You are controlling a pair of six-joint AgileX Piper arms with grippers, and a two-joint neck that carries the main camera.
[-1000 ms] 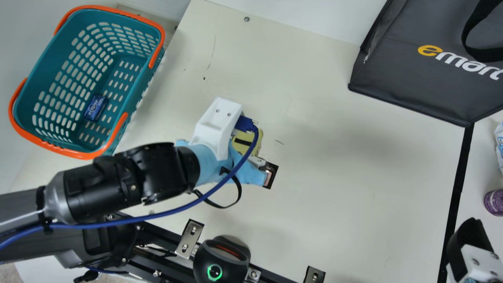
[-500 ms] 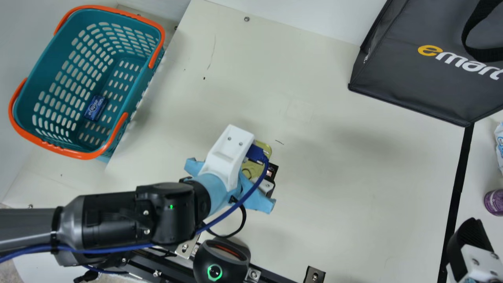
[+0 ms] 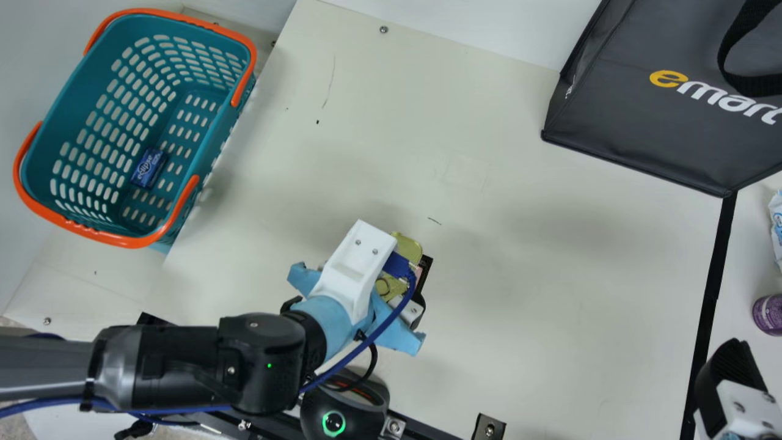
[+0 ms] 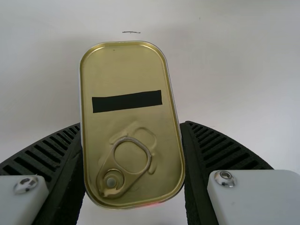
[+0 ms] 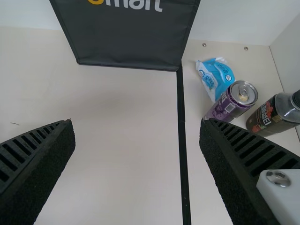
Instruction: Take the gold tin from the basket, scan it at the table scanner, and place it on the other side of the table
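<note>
"Left wrist view: what's the left tool (image 4: pixel 131 124) doing?"
"Gripping the rectangular gold metal tin (image 4: pixel 126 70), near the round black green-ringed scanner (image 3: pixel 333 421). The right tool (image 5: pixel 137 122) is open."
"Progress?"
"Tin's out of the orange-rimmed teal plastic basket (image 3: pixel 122 239). Scanning, I can't confirm; placing it across the cream bench (image 3: pixel 550 318) remains."

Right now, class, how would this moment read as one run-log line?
left gripper: holding gold tin; pull tab: facing wrist camera; right gripper: open, empty; blue pack: inside basket
</note>
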